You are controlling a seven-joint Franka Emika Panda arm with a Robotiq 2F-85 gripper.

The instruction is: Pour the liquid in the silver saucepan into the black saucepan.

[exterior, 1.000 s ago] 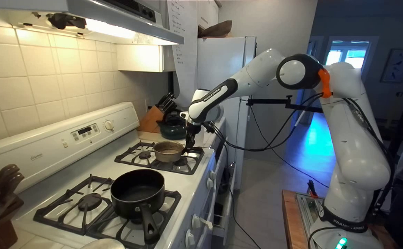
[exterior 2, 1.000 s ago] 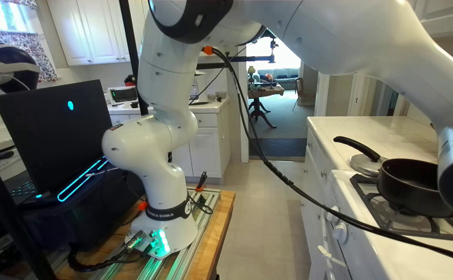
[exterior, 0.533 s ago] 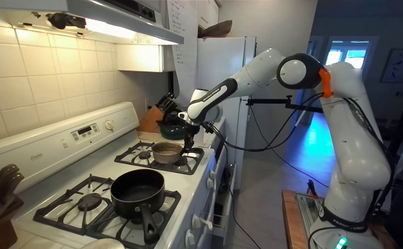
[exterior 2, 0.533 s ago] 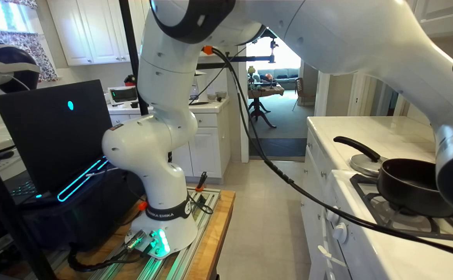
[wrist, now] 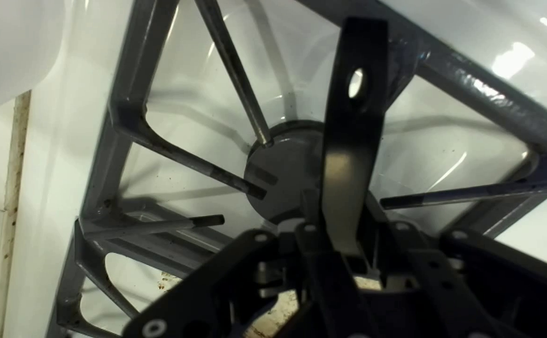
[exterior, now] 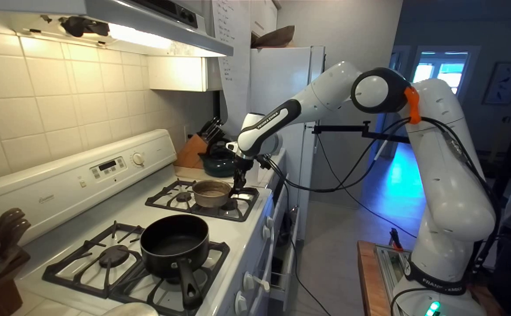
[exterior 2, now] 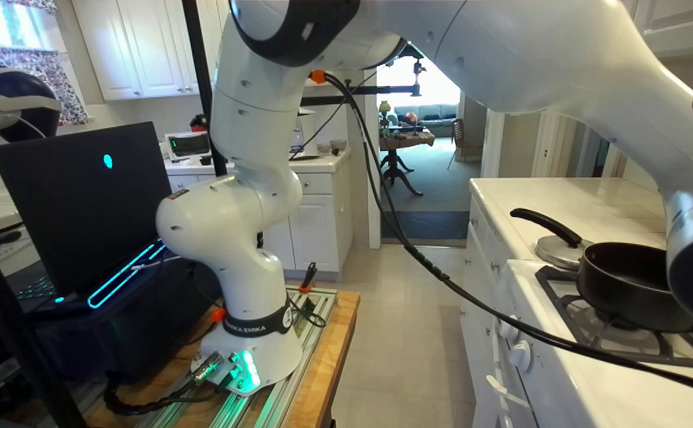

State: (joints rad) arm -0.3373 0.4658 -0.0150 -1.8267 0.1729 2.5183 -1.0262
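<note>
The silver saucepan (exterior: pixel 212 194), dull with a brownish sheen, is level at the far burners in an exterior view. I cannot tell whether it touches the grate. My gripper (exterior: pixel 237 189) is at its right side, shut on its dark handle. In the wrist view the handle (wrist: pixel 355 126) runs between the fingers of the gripper (wrist: pixel 343 218). Any liquid in it cannot be made out. The black saucepan (exterior: pixel 172 252) stands on the near grate, handle toward the stove front. It also shows in an exterior view (exterior 2: pixel 626 297).
The far grate (exterior: pixel 248 204) lies under the silver saucepan. A dark kettle (exterior: pixel 219 164) and knife block (exterior: pixel 191 151) stand behind it. The range hood (exterior: pixel 150 30) hangs above. A lid (exterior 2: pixel 560 252) lies beside the black saucepan. Stove knobs (exterior: pixel 249 281) line the front.
My gripper and the silver saucepan have shifted slightly left in an exterior view during the last second, mostly in its first half. The black saucepan has not moved.
</note>
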